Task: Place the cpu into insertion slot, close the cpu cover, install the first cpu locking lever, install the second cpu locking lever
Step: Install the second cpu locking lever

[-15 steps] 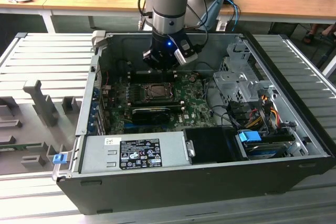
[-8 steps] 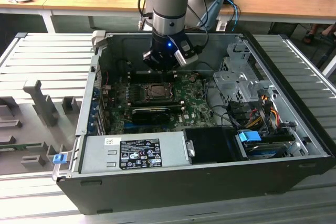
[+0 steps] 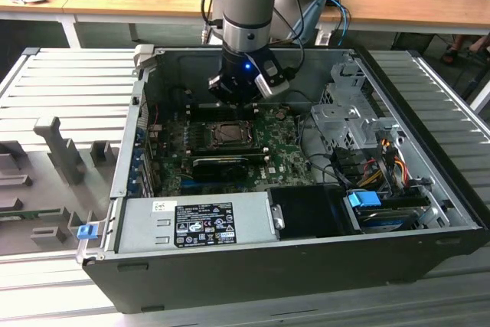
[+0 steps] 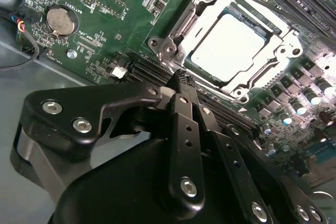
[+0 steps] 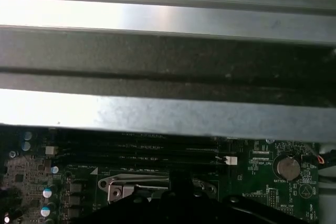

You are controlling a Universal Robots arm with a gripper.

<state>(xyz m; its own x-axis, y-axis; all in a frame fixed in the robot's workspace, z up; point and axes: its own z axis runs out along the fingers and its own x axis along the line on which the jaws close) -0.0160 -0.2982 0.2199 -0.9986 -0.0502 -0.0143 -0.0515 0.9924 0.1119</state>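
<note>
The tool (image 4: 181, 80) fills the near part of the second wrist view, its black fingers (image 4: 184, 108) pressed together to a closed tip with nothing between them. That tip hangs just short of the cover (image 4: 202, 19), beside its nearest corner, and I cannot tell whether it touches the board (image 4: 105, 19). The cover lies flat over the slot (image 4: 286, 45), and the cpu (image 4: 233, 40) shows bright through the cover's square window, seated inside the slot. A round coin battery (image 4: 62, 19) sits on the board well apart from the cover, past a cluster of small parts.

In the exterior view the tool (image 3: 241, 97) hangs inside the open case (image 3: 429, 181), just above the far edge of the slot (image 3: 228, 134). A grey power supply (image 3: 191, 223) lies along the near wall of the case, on the other side of the slot from the arm. The case rests on a ribbed metal bench (image 3: 69, 89).

In the first wrist view the cover's edge (image 5: 136, 184) appears beside the dark tool (image 5: 181, 203), with the battery (image 5: 287, 168) off to one side.
</note>
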